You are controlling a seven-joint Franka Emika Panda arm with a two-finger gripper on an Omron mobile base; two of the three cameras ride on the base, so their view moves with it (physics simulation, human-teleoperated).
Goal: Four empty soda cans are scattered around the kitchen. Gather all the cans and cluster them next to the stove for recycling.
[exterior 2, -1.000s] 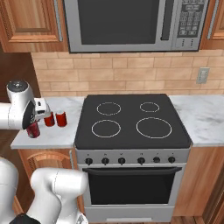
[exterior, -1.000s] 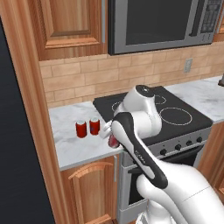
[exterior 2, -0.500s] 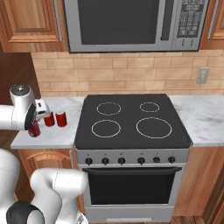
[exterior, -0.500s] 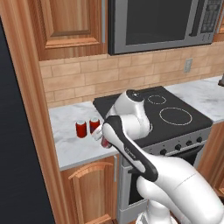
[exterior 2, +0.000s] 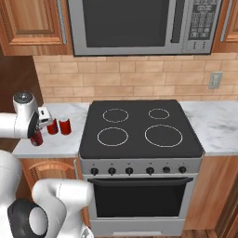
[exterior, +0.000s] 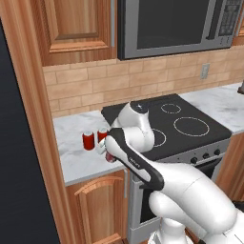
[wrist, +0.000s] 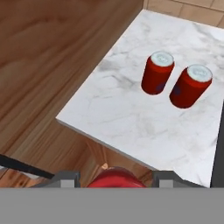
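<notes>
Two red soda cans (exterior 2: 52,126) (exterior 2: 65,126) stand upright side by side on the marble counter (exterior 2: 62,143), just left of the stove (exterior 2: 139,135). They appear as a pair of soda cans (wrist: 157,73) (wrist: 190,86) in the hand view and again (exterior: 88,140) (exterior: 102,135) in the left base view. My gripper (exterior 2: 36,132) is shut on a third soda can (exterior 2: 36,139) near the counter's front left corner. That held can (wrist: 116,178) sits between my fingertips (wrist: 65,178). I cannot tell whether it touches the counter (wrist: 131,113). My arm partly hides the gripper (exterior: 108,153) and the stove (exterior: 186,128).
A steel microwave (exterior 2: 139,25) hangs above the stove. A tall wooden panel (exterior: 28,119) bounds the counter on its left, and wooden wall cabinets (exterior: 76,24) hang above it. More marble counter (exterior 2: 216,125) runs right of the stove. Base cabinets (exterior 2: 46,169) sit below.
The arm has swung slightly left and lower with the can still in the gripper. The two cans on the counter have not moved.
</notes>
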